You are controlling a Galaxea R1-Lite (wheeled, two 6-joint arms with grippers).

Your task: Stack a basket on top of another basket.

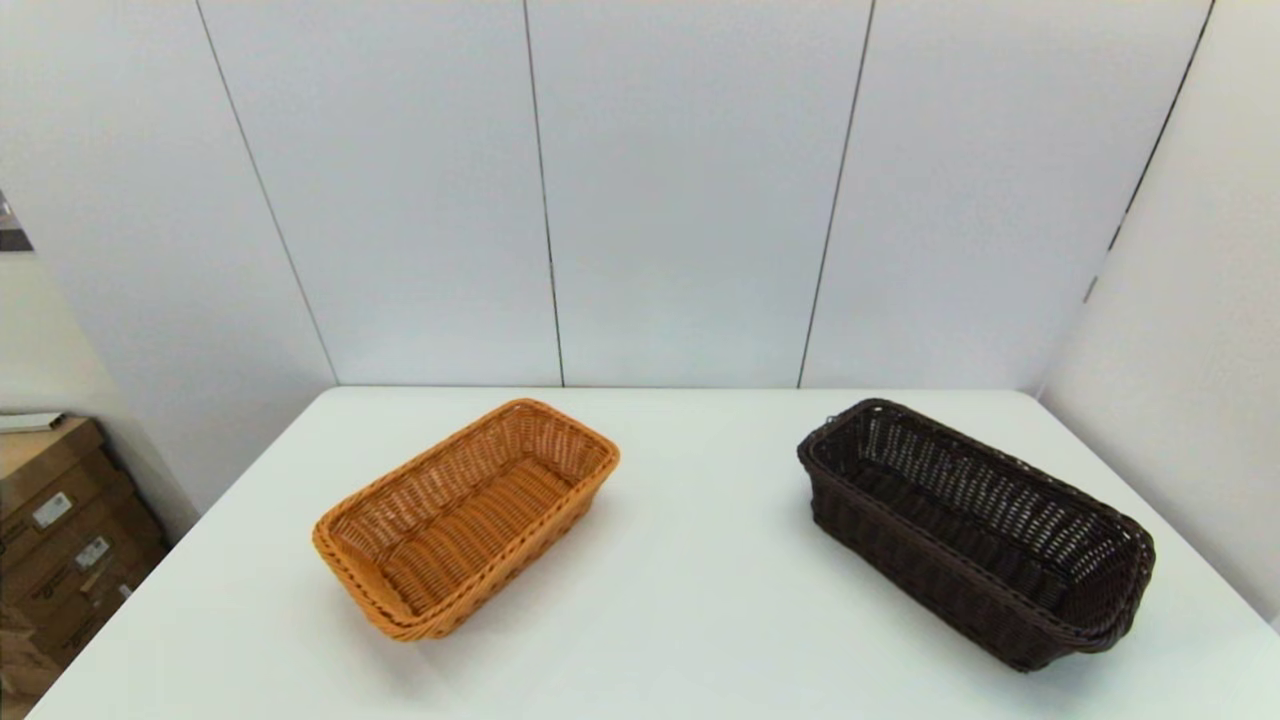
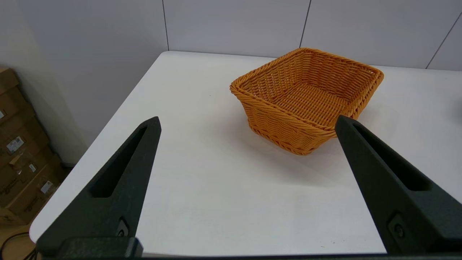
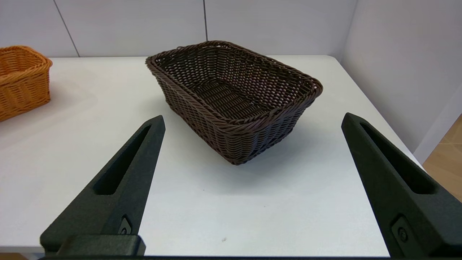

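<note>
So far nothing has been lifted: the dark brown basket (image 1: 975,530) sits on the white tabletop (image 1: 700,590) well apart from the orange basket (image 1: 467,515), on the robot's right of it, with bare surface between the two. Both stand upright and empty, each with its rim open to the ceiling.

Taking the dark basket as the landmark, the right tool (image 3: 252,121) hovers just short of its near short end, jaws spread wide and holding nothing. The basket's long axis runs away from that tool and slants toward the orange basket at the far end, so the nearest thing to bite is the braided rim at the near corner. The left tool (image 2: 247,122) hangs on the far side of the orange basket from the dark one, likewise spread wide and empty, facing a near corner of the orange basket.

By my reckoning the right arm is plainly the nearer one to the dark basket and the natural one to take it. Since the two baskets splay apart at their near ends, the carried one would likely need turning to line up before it can settle.
</note>
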